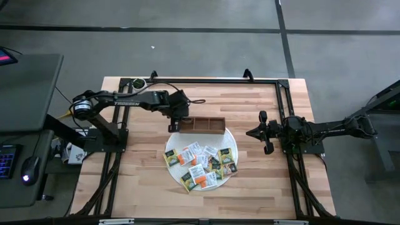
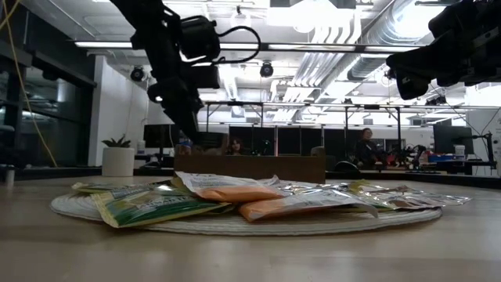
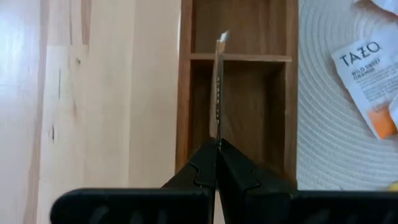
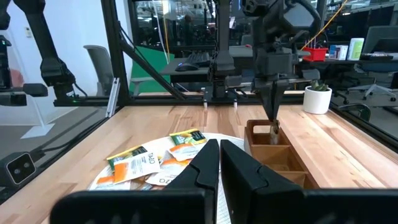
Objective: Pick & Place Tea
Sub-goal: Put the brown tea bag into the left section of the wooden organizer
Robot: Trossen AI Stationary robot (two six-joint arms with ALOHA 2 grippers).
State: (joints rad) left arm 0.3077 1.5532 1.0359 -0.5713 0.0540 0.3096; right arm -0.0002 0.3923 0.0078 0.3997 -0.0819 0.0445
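Upper left of centre in the high view: left gripper (image 1: pixel 173 127) hangs over the left end of the tray (image 1: pixel 215 132), clenched on one tea packet (image 3: pixel 218 93), seen edge-on in the left wrist view as a thin sliver standing upright between the fingers (image 3: pixel 199 169) and pointing down into an end compartment. Looks paper-light and flat, a foil-like sleeve stiff enough to stand on edge yet likely to bend or crease under a hard squeeze; probably slick too, so prone to slide if pinched loosely. Best taken by one short edge or a free corner, as here, with the rest left hanging clear to slip between the tray walls. Centre of the frame, just below the tray: remaining tea (image 1: pixel 201 165) lies in a loose overlapping heap on the round mat (image 1: pixel 230 141), green, yellow, white and orange faces mixed; overlap means a pinch could lift two at once, so an exposed corner at the heap's rim seems the safest hold. Low view shows packets (image 2: pixel 235 190) lying nearly flat, little edge to catch. Right of the frame: right gripper (image 1: pixel 265 132) waits well apart from the mat, clamped shut on nothing.
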